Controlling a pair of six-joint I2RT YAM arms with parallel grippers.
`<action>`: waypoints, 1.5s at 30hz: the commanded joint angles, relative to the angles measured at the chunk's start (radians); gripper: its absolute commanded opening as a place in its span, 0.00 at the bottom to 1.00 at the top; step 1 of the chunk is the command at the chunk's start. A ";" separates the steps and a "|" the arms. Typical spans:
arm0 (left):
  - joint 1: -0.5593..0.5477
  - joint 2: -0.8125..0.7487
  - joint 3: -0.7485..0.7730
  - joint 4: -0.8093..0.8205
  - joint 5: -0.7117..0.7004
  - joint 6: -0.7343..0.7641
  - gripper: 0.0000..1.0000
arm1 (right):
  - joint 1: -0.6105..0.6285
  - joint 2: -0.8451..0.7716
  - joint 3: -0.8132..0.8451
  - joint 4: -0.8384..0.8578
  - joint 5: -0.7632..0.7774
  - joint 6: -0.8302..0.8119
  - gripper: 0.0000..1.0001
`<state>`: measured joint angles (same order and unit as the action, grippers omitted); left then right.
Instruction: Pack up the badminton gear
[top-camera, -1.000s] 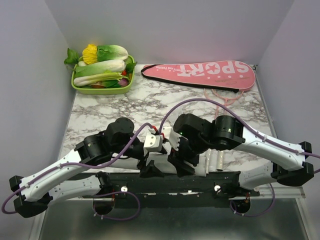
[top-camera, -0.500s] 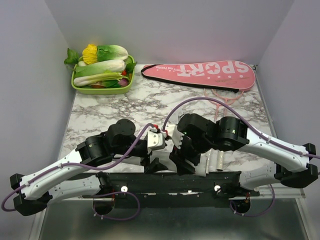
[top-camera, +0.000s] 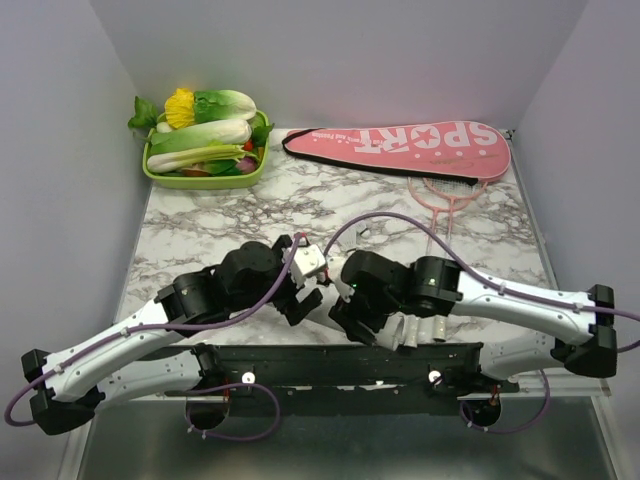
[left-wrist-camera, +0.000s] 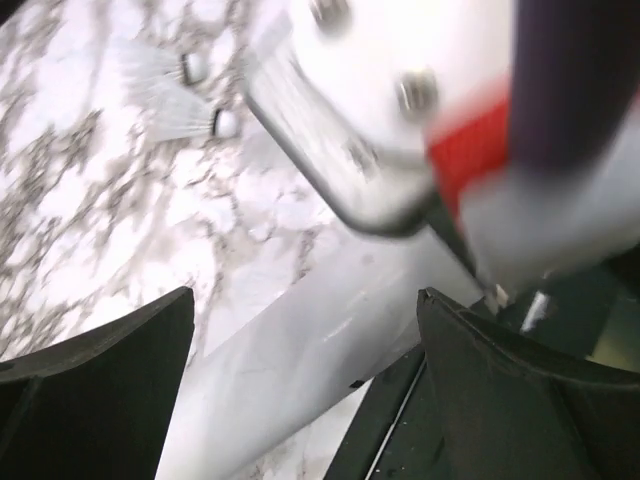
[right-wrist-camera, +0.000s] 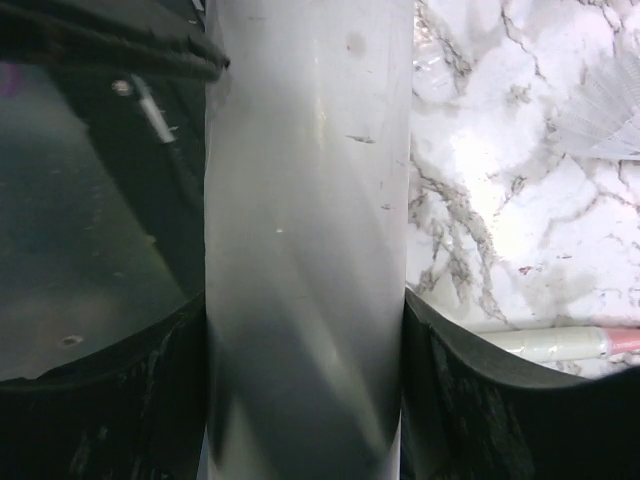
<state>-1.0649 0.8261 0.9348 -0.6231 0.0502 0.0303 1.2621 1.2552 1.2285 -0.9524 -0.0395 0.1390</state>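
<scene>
**Tube held at the near table edge**

Your right gripper (right-wrist-camera: 305, 330) has its fingers against both sides of the white tube (right-wrist-camera: 305, 200), seemingly clamped on it. Your left gripper (left-wrist-camera: 305, 300) is spread wide over the same tube and holds nothing, though that view is blurred. Two shuttlecocks (left-wrist-camera: 222, 122) lie beyond on the marble table (left-wrist-camera: 80, 200).

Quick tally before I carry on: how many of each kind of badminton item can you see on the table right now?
pink cover: 1
rackets: looks like 2, overlapping, heads partly under the cover
shuttlecocks: 2, both in the left wrist view
white tube: 1
Total: 6
</scene>
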 joint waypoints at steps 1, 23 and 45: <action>0.014 0.001 -0.002 -0.056 -0.294 -0.092 0.99 | 0.025 0.140 -0.030 0.203 0.107 -0.087 0.39; 0.014 -0.202 -0.083 -0.075 -0.271 -0.211 0.99 | -0.128 0.510 0.003 0.391 0.015 -0.237 0.70; 0.014 -0.112 -0.022 -0.032 -0.170 -0.060 0.99 | -0.135 0.006 -0.032 0.070 0.256 0.095 1.00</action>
<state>-1.0492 0.6182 0.9001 -0.6907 -0.1703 -0.0986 1.1290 1.4055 1.2392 -0.7349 0.0986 0.0753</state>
